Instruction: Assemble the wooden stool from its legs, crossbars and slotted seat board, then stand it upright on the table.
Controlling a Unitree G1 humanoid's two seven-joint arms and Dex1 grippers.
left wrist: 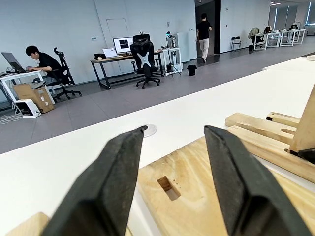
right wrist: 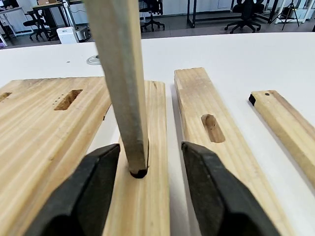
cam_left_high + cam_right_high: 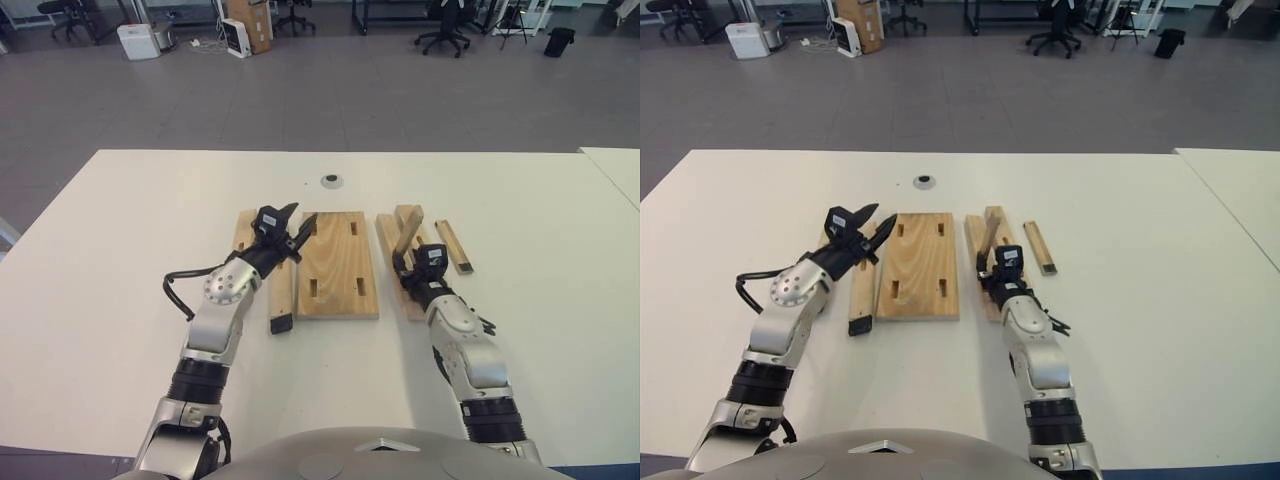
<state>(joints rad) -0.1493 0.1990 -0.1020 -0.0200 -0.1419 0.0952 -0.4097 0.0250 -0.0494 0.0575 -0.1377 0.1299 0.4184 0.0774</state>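
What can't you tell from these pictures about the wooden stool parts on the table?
- How many wooden pieces lie left of the seat board: in the head views the left end effector and its arm cover them.
- The crossbar: the right wrist view's top edge cuts off its upper end. Its foot, inside the open right end effector, is too dark to show whether it sits in the leg.
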